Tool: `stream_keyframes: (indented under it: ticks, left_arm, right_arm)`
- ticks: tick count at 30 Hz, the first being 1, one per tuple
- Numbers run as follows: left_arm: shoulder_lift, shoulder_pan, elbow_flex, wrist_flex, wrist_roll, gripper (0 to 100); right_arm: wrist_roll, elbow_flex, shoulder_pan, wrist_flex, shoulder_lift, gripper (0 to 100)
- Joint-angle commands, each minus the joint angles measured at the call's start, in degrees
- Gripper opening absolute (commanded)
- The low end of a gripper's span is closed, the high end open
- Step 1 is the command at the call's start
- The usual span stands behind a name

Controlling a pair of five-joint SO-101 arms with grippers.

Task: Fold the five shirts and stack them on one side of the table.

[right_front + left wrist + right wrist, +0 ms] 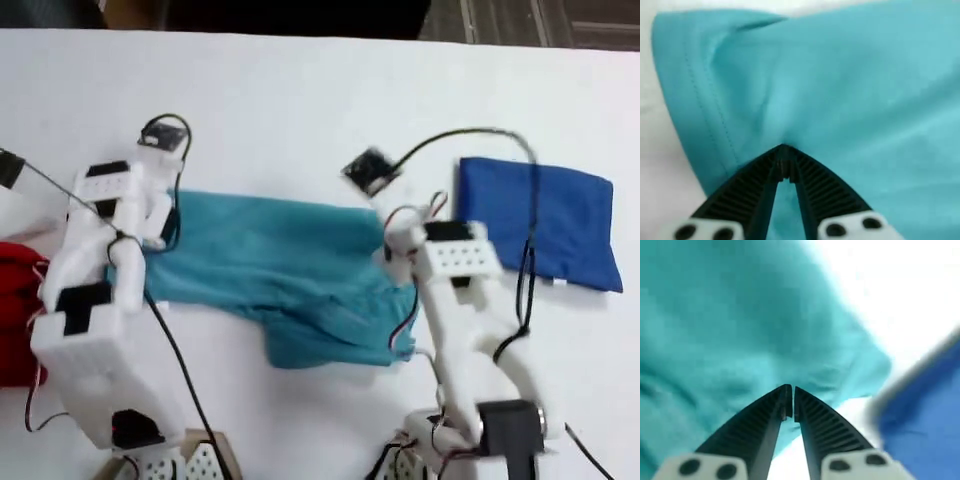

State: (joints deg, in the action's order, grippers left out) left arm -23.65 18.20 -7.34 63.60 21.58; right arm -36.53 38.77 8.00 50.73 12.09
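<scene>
**Q:** What is the condition of the left gripper?

**A:** The jaws are closed with the tips meeting. A pinch of the teal shirt is clamped between them, and the fabric draws into a crease at the tips. A stitched hem runs just beside the grip point.

**Q:** And the right gripper?

**A:** The jaws are drawn together to a hairline slit. The tips bite into the same teal shirt, and the cloth gathers in wrinkles around them (the pinched fold itself is hidden by the fingers).

**Q:** Where is the teal shirt?

**A:** It lies on the white table, stretched as a band between the two arms. The left gripper has one end and the right gripper has the opposite end. The shirt is unfolded and wrinkled. A loose lobe spreads out from the band's edge toward the arm bases, closer to the right gripper's end.

**Q:** What else is there, referenced to the teal shirt?

**A:**
- **Blue shirt:** It lies beyond the end held by the right gripper, with bare table between the two garments. It is folded into a flat rectangle, and a black cable lies across it.
- **Red cloth:** It is bunched beyond the end held by the left gripper and is partly hidden behind the left arm. The number of garments in it cannot be determined.
</scene>
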Motion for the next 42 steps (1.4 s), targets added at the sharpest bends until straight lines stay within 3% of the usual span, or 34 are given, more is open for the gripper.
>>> stream_keyframes:
  ticks: [1,9,22,35,39,42]
  left_arm:
    - [-5.89,0.70,8.75,4.66,-2.46,3]
    - [-13.27,0.88,19.56,11.25,-5.54,3]
    - [-17.93,0.88,33.80,12.48,-5.36,3]
    - [-15.56,0.79,47.52,24.18,-5.63,3]
    - [-11.43,0.62,47.96,28.31,-5.45,3]
    - [-10.37,0.79,44.88,27.69,-5.27,3]
  right_arm:
    - [-0.53,-9.32,-2.33,-0.84,-9.10,2.0]
    - [-0.70,-29.80,-2.51,4.26,-33.45,2.1]
    - [-0.70,-60.66,-5.49,15.78,-51.56,2.1]
    - [-0.70,-85.27,-4.97,36.62,-55.08,2.1]
    - [-0.79,-93.63,-2.33,47.08,-55.08,2.1]
    - [-0.79,-93.36,0.04,47.43,-52.35,2.1]
